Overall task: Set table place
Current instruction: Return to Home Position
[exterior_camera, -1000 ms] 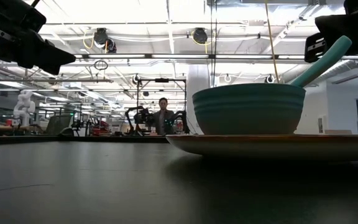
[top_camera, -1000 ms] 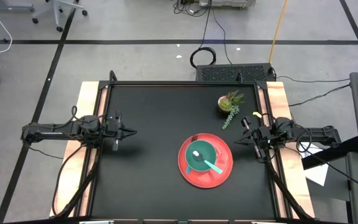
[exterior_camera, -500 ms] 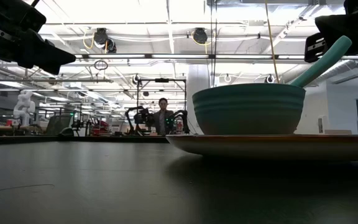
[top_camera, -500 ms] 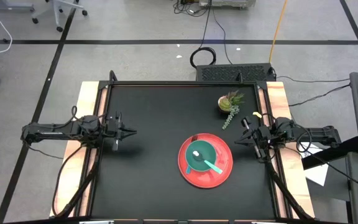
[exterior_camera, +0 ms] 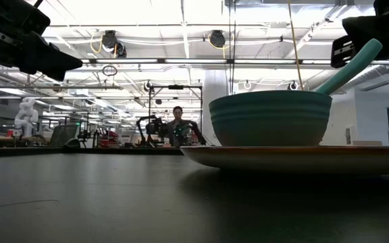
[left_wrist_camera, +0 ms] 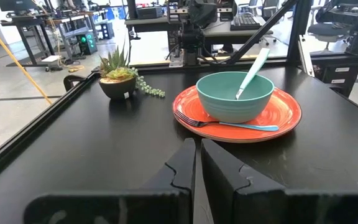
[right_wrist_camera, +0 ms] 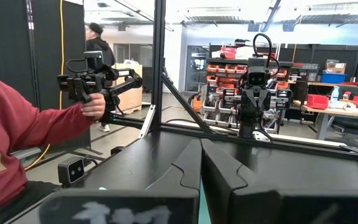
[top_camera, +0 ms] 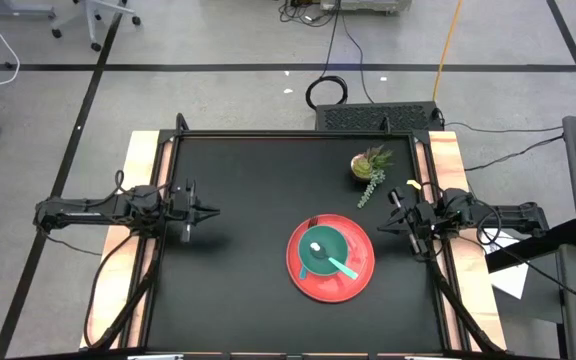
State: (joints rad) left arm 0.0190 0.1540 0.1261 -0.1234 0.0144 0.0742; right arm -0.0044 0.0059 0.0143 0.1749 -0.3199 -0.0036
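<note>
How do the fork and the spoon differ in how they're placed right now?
The teal-handled metal fork lies flat; the teal-handled spoon leans, handle up. The fork rests on the round red plate beside the teal bowl; the spoon stands inside that bowl. Both share teal handles.

A red-orange plate [top_camera: 360,282], faintly streaked, is seen just beside the black right gripper [top_camera: 384,227]. On it, a teal bowl [top_camera: 330,243] is banded in darker rings. The spoon [top_camera: 344,267] is teal-handled and the fork [left_wrist_camera: 229,124] blue-handled. The table [top_camera: 238,170] is matte black, edged in pale wood. The plant [top_camera: 370,163] is green and dark-potted.
</note>
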